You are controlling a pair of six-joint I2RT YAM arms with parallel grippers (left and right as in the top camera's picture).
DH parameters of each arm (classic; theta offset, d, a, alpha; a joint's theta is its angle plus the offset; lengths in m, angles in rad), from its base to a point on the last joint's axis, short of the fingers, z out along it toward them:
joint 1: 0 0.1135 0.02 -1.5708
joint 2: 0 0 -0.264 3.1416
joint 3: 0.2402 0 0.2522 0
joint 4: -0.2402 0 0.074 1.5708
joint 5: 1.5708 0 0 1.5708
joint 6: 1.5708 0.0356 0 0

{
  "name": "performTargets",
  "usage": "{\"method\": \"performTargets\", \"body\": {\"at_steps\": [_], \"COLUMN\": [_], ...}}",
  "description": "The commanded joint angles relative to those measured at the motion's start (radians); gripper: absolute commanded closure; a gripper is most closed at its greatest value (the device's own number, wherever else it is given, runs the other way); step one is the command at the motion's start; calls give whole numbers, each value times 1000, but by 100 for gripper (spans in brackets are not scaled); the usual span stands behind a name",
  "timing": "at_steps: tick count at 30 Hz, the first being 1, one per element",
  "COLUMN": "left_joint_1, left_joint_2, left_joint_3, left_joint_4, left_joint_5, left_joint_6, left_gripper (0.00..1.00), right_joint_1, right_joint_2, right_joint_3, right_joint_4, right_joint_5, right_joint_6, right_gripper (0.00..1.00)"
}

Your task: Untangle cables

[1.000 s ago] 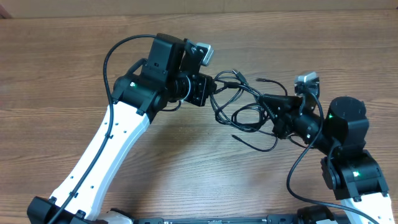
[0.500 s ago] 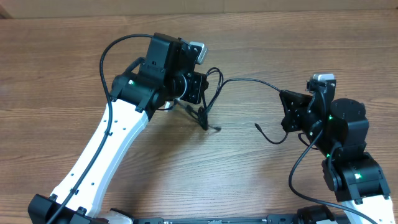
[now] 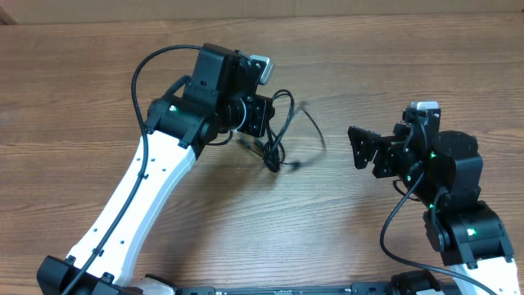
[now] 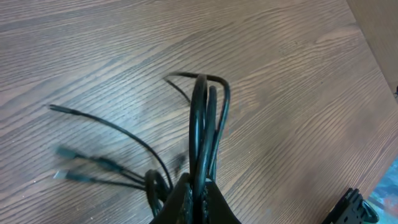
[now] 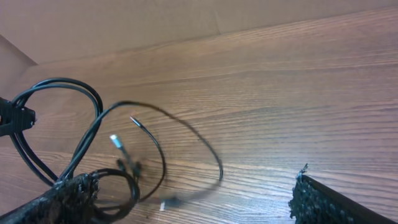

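The cables [image 3: 277,141] are thin black cords hanging in a bunch from my left gripper [image 3: 264,116], which is shut on them above the table's middle. In the left wrist view the cords [image 4: 202,112] rise in a narrow loop from between the closed fingers [image 4: 180,202], and blurred plug ends [image 4: 68,152] trail to the left. One loose strand [image 3: 315,131] curves out to the right, blurred. My right gripper [image 3: 357,147] is open and holds nothing, a little right of that strand. Its wrist view shows the wide-apart fingers [image 5: 323,202] and the strand [image 5: 186,134] beyond them.
The wooden table [image 3: 393,65] fills the view. A thicker black arm cable [image 3: 155,65] arcs over the left arm. The right arm's body [image 3: 454,172] stands at the right edge, and the left arm's white link [image 3: 139,205] crosses the lower left.
The arms pulled apart and one strand stretched between them. The right gripper then opened and let it go. The freed strand has swung back toward the left gripper's bunch.
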State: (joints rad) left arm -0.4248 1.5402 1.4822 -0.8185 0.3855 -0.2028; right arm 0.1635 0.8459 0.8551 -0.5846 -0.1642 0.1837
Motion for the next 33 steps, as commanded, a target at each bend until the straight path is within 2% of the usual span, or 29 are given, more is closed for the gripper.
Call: {"method": "performTargets", "body": {"at_steps": [1,4,9,13,17,21,25,31,33], "left_joint_1": [5,5,5,5,5,5,4,6,6], "left_joint_2": [3,3,3,3,3,3,3,3,3], "left_joint_3": [18,18,18,18,18,18,18,18,18], "left_joint_4": [7,8,63,122,178,297,377,415,433], "left_joint_5": [35,56,191,247,248,249,323,305,273], "left_joint_6": [15,15,12,-33,-107,-268,-325,-415,-495], "left_gripper": [96,96,96,96,96,96,96,96,96], "right_joint_1": [-4,-4,-4,-4,-3,-3,-3,-3,-3], "right_joint_2": [-14,-14,-13,-13,-13,6,53,111,122], "right_joint_3": [31,31,31,31,31,31,31,31,31], "right_joint_4": [-1,-1,-1,-1,-2,-3,-18,-16,-17], "right_joint_5": [-35,-109,-386,-518,-528,-530,-544,-597,-614], "right_joint_6": [3,3,3,5,113,116,116,105,69], "right_gripper": [0,0,0,0,0,0,0,0,0]}}
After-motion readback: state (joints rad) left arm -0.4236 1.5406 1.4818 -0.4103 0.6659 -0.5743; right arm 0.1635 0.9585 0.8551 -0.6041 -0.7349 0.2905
